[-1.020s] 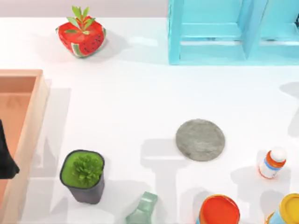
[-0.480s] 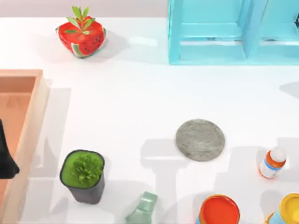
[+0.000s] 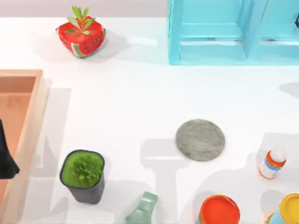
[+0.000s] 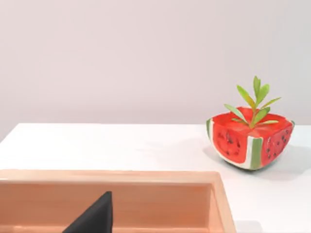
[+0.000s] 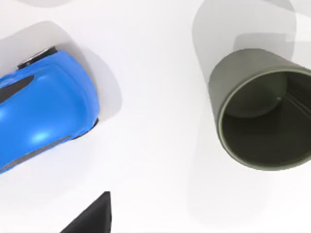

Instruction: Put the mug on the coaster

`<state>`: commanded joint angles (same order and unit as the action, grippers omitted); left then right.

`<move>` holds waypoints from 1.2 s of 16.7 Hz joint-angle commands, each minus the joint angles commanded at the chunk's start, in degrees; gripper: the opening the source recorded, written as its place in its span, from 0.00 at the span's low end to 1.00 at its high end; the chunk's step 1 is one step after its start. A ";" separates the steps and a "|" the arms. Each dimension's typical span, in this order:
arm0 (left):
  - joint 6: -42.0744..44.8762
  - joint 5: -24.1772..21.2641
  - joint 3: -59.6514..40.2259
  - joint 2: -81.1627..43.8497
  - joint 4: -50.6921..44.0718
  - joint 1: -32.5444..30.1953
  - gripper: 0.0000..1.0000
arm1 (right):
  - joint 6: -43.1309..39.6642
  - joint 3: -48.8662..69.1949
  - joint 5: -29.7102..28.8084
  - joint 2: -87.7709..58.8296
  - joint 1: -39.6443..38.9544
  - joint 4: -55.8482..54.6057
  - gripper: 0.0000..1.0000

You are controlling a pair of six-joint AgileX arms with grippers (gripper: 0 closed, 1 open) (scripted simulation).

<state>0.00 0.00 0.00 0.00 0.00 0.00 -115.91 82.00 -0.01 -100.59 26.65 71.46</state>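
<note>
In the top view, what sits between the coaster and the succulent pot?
Nothing: between the coaster and the succulent pot, the top view shows bare white table.

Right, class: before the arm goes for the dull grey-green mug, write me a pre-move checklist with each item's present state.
1. Flat round grey stone-like coaster bare on top: ok.
2. Dull grey-green cylindrical mug standing upright, dark inside showing nothing in it: ok.
3. Gap between mug and glossy blue car-shaped object: ok, apart.
4. Right gripper's fingers open: cannot tell; one dark tip shows in the right wrist view.
5. Small white bottle with an orange band off the coaster: ok, beside it.
6. Left arm parked over the wooden tray: ok.
</note>
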 joint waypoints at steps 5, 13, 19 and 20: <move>0.00 0.00 0.00 0.00 0.00 0.00 1.00 | 1.05 -1.91 -0.04 -0.13 -0.94 -2.14 1.00; 0.00 0.00 0.00 0.00 0.00 0.00 1.00 | 1.23 -14.10 0.04 -5.55 -1.01 -19.66 1.00; 0.00 0.00 0.00 0.00 0.00 0.00 1.00 | 0.29 -16.20 -0.02 -5.96 -0.20 -22.16 1.00; 0.00 0.00 0.00 0.00 0.00 0.00 1.00 | 0.29 -16.20 -0.02 -5.96 -0.20 -22.16 0.92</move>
<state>0.00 0.00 0.00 0.00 0.00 0.00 -115.63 65.80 -0.03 -106.55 26.46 49.30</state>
